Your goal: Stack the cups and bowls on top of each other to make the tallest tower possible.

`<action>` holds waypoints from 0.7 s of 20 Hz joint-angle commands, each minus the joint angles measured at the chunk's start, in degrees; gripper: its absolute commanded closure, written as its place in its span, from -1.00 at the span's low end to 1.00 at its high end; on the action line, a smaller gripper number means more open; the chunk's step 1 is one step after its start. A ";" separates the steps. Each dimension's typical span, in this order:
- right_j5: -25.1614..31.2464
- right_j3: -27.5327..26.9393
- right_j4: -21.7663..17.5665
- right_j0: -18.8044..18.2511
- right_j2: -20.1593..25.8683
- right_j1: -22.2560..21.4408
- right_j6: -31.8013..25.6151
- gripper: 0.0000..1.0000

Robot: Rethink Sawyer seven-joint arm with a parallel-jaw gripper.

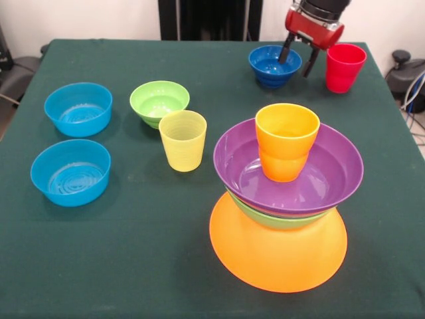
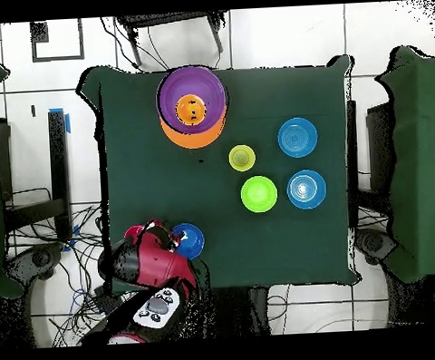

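- Front view: we had the gripper (image 1: pixel 299 58) sitting at the far edge of the table with its two black fingers spread wide and nothing between them. One finger dipped over the rim of the small dark blue bowl (image 1: pixel 274 66); the other hung in the gap between that bowl and the red cup (image 1: pixel 344 66).
- Same view: the tower (image 1: pixel 284 199) was an upside-down huge orange bowl (image 1: pixel 277 252) as the base, a green bowl (image 1: pixel 279 218) and the large purple bowl (image 1: pixel 289 169) upright on it, and the orange cup (image 1: pixel 286 149) standing inside the purple one.
- We figured the step in hand was pinching the blue bowl by its wall. Our take: close on the rim only, stay clear of the red cup right beside it, and lift straight up before heading to the stack.
- The yellow cup (image 1: pixel 182 139), small green bowl (image 1: pixel 159 102) and two light blue bowls (image 1: pixel 78 108) (image 1: pixel 70 171) were loose, well apart from the tower.
- Overhead view: the arm covered most of the gripper (image 2: pixel 160 236), so we couldn't judge the fingers from there. The dark blue bowl (image 2: pixel 188 239) peeked out beside it, near the table's bottom edge.
- The tower (image 2: pixel 192 110) was at the opposite end, so we reckoned a long carry, best done slow with the bowl level.
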 commanded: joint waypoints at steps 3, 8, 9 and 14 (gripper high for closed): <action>-1.57 3.75 0.46 -2.34 7.48 1.94 12.58 -1.00; -3.39 3.39 0.01 -3.68 8.70 2.69 12.55 -1.00; -3.71 3.29 -0.08 -3.93 8.98 2.80 12.58 -1.00; -4.43 3.14 -0.30 -4.40 10.15 2.84 12.77 -1.00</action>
